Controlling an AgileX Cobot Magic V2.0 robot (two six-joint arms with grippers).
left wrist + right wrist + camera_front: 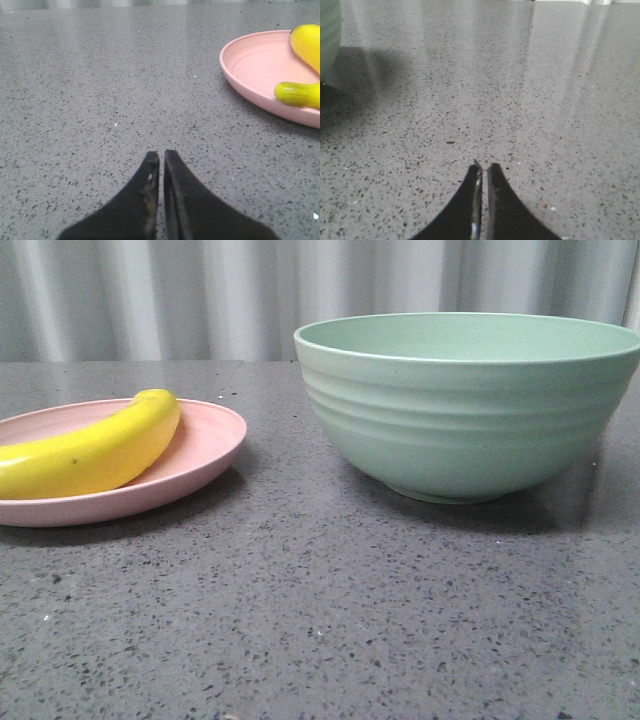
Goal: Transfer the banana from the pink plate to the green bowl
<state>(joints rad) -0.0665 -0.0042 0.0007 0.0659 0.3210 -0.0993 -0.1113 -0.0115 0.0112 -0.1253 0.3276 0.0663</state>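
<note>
The yellow banana (95, 448) lies on the pink plate (205, 445) at the left of the front view. The green bowl (470, 405) stands to the right of the plate, apart from it. No gripper shows in the front view. In the left wrist view my left gripper (161, 155) is shut and empty, low over the bare table, with the pink plate (250, 65) and the banana (300, 92) off to one side. In the right wrist view my right gripper (483, 167) is shut and empty over the table, and an edge of the green bowl (329, 35) shows far off.
The grey speckled table (320, 610) spreads in front of the plate and bowl. A pale corrugated wall (200, 295) stands behind the table.
</note>
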